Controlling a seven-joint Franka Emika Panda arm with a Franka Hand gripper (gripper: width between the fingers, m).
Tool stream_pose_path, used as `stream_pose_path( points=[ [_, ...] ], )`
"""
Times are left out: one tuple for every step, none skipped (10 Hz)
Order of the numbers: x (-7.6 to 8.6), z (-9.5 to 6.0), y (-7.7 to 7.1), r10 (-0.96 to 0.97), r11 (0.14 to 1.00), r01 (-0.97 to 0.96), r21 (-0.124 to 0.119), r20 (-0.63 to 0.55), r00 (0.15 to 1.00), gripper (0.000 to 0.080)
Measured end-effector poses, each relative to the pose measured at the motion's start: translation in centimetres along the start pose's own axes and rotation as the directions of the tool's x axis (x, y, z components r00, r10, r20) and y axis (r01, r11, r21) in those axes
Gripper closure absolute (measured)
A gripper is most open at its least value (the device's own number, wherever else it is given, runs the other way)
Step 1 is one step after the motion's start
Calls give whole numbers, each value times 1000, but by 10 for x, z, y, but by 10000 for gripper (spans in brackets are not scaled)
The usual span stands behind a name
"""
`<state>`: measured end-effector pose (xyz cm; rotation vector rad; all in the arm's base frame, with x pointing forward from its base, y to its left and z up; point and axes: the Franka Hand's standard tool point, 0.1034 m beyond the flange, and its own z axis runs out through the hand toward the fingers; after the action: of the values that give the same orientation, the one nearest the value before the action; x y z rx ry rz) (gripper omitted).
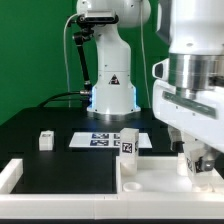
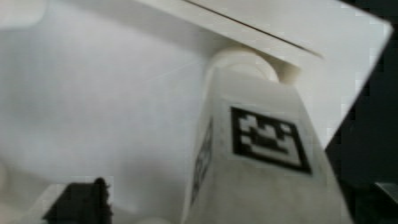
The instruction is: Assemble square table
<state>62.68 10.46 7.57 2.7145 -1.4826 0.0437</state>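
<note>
The white square tabletop panel [image 1: 160, 180] lies flat at the exterior view's lower right. My gripper [image 1: 195, 163] hangs straight down over its right part, fingers pointing at the panel. In the wrist view a white leg [image 2: 267, 150] with a black-and-white tag stands on the panel [image 2: 107, 90] near its corner, filling the picture. One black fingertip [image 2: 80, 203] shows beside the leg, with a clear gap of white panel between them. The other finger is hidden. Nothing looks gripped, so the gripper is open around the leg.
A second tagged leg [image 1: 128, 143] stands upright at the panel's back left corner. A third leg [image 1: 45, 140] lies on the black table at the left. The marker board [image 1: 100, 140] lies mid-table. A low white border wall [image 1: 12, 172] runs along the front.
</note>
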Motion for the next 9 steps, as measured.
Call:
stream_pose_path(
  points=[
    [-4, 1, -1, -77, 997, 77, -1, 0, 997, 156],
    [-1, 1, 1, -135, 991, 135, -1, 0, 991, 150],
    [1, 1, 1, -176, 984, 176, -2, -1, 984, 150],
    [0, -1, -3, -265, 964, 265, 21, -18, 964, 150],
    [-5, -7, -8, -340, 934, 346, 83, -82, 937, 150],
    [-10, -10, -7, -383, 912, 394, 109, -115, 917, 150],
    [-8, -15, -9, -428, 886, 447, 126, -151, 891, 150],
    [-7, -15, -8, -488, 854, 507, 113, -161, 858, 150],
    [-6, -14, -8, -551, 816, 570, 100, -169, 818, 150]
  ],
)
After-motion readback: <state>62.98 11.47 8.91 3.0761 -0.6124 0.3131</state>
